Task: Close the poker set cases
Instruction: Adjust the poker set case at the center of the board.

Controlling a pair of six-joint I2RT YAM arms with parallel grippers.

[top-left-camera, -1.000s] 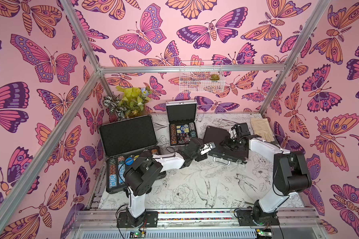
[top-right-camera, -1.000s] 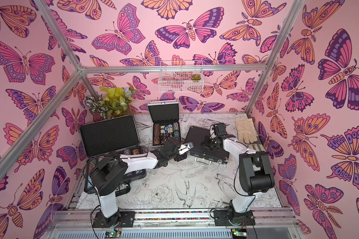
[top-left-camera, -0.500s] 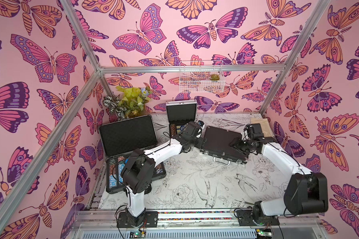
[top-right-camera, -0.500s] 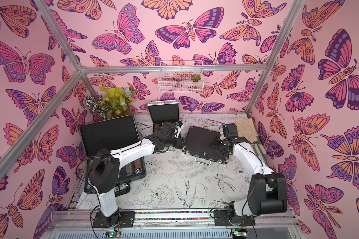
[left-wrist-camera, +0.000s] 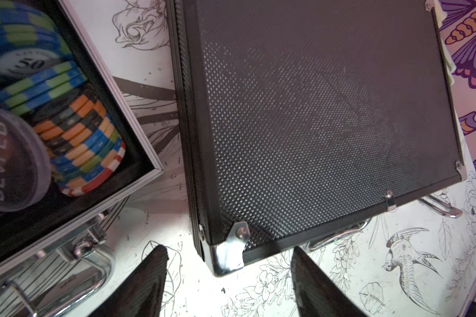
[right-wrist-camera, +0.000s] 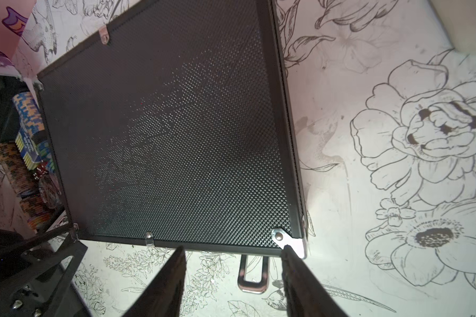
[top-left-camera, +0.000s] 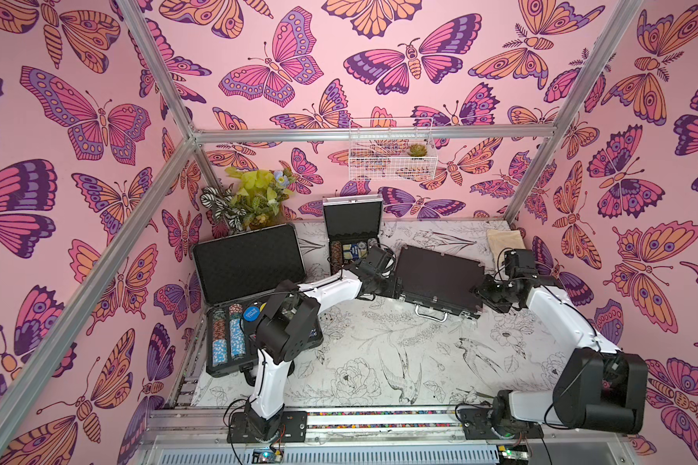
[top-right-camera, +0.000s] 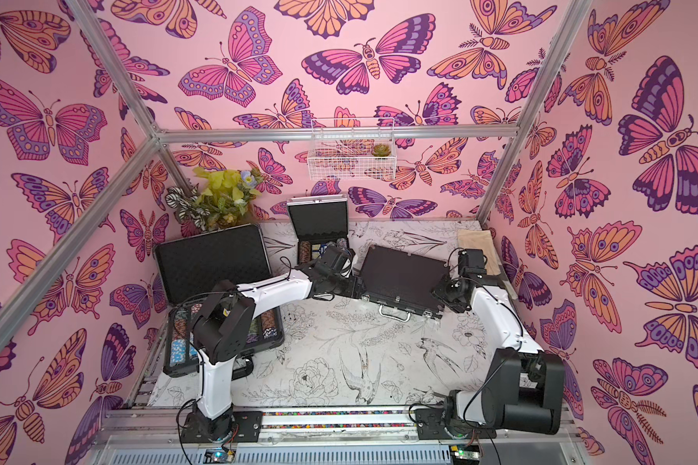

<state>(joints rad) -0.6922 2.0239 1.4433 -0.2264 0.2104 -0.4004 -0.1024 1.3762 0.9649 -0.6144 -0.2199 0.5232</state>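
Note:
The medium black metal-trimmed case (top-left-camera: 438, 280) (top-right-camera: 403, 282) lies shut mid-table, handle toward the front. My left gripper (left-wrist-camera: 228, 248) (top-left-camera: 393, 284) is open, its fingers either side of the case's front left corner without touching it. At the front right corner my right gripper (right-wrist-camera: 233, 247) (top-left-camera: 484, 292) is open too, one fingertip (right-wrist-camera: 287, 251) by the corner bracket. The small silver case (top-left-camera: 353, 219) (left-wrist-camera: 138, 153) stands open at the back with chips inside. Along the left wall the large black ribbed case (top-left-camera: 246, 257) is open, its lid upright.
A cream glove (top-left-camera: 504, 241) lies at the back right by the wall. A potted plant (top-left-camera: 254, 197) fills the back left corner and a wire basket (top-left-camera: 391, 155) hangs on the back wall. Aluminium frame posts edge the cell.
The medium case's lid has stayed down flat. My left gripper turned at the case's left corner, my right arm drew out to the right corner, and the right jaws spread wider.

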